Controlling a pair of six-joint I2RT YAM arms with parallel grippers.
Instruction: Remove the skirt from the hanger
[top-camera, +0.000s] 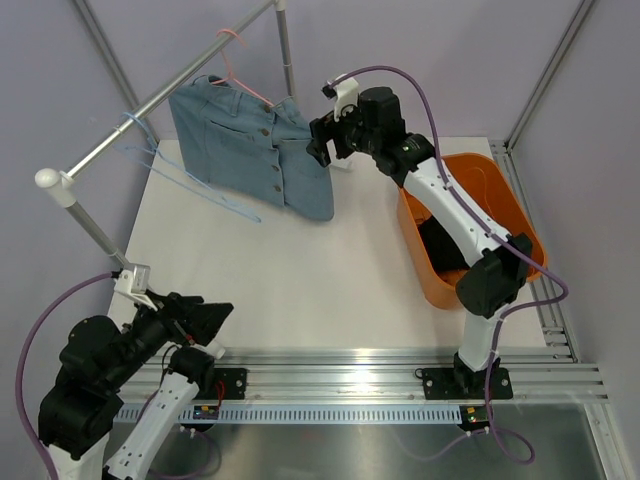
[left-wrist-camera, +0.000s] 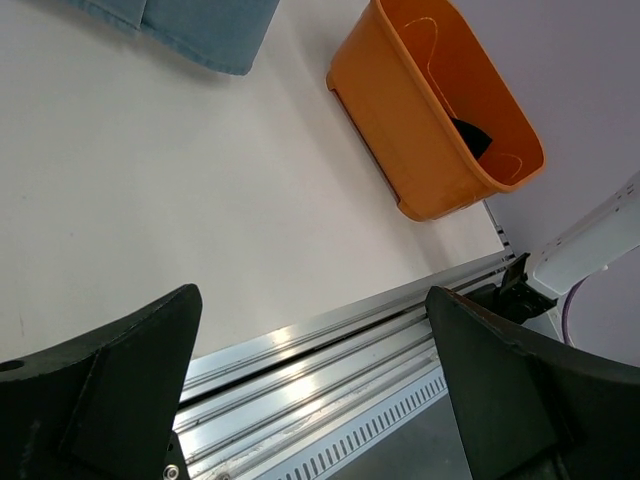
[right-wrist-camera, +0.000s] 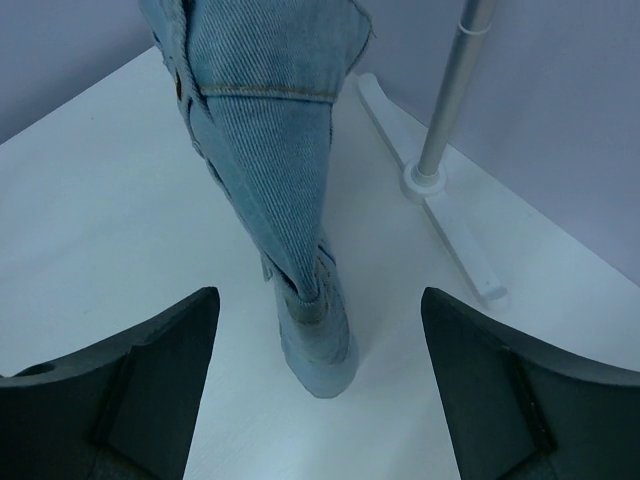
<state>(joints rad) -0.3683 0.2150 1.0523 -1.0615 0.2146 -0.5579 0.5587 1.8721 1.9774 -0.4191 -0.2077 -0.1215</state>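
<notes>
Jaws on both arms are seen spread wide, nothing held. Left gripper (top-camera: 208, 318) is parked high by its base at the near-left corner of the white table (top-camera: 300, 280), well apart from the work. Further right, an orange plastic bin (top-camera: 470, 158) is noted at the table's right edge, with a dark item (top-camera: 436, 240) inside (identity not resolvable). Right gripper (top-camera: 322, 140) is held up at the far side, just beside the right edge of the light-blue denim skirt (top-camera: 250, 150). In its wrist view the skirt's edge fold is framed between the open fingers, not touched. Skirt is hung from a pink wire hanger (top-camera: 236, 70) on the silver metal rail (top-camera: 170, 95), hem at or near the tabletop. A bare blue wire hanger (top-camera: 200, 190) is hung further left on the rail.

Handling, as judged: denim is soft but fairly heavy, not slippery, not fragile, and can be expected to drape and drag. Waistband near the hanger is suggested as the grip point (thickest, least stretch). The fabric would likely need to be slid off sideways.
</notes>
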